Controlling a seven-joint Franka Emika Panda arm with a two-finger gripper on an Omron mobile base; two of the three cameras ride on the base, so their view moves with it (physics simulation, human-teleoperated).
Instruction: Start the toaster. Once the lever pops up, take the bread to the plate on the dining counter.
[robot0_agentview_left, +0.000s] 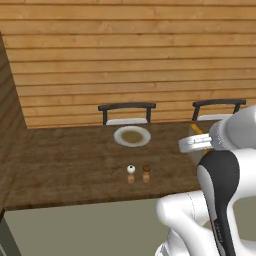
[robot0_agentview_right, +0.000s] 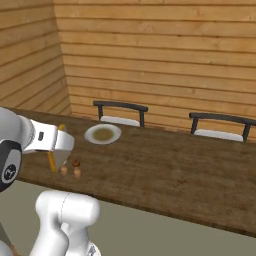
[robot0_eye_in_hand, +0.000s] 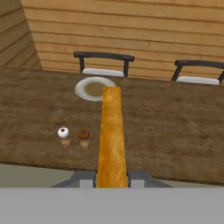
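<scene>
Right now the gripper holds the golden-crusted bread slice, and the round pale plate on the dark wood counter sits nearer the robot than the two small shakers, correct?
Not quite. The gripper does hold the golden-crusted bread slice, but the round pale plate lies beyond the two small shakers, as the hand view shows.

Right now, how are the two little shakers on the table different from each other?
The left shaker has a white round top; the right shaker has a dark brown top. In the hand view the left shaker stands farther from the bread held in the gripper; the right shaker stands nearer it. Both are small, upright, with tan bodies, side by side on the dining counter.
</scene>
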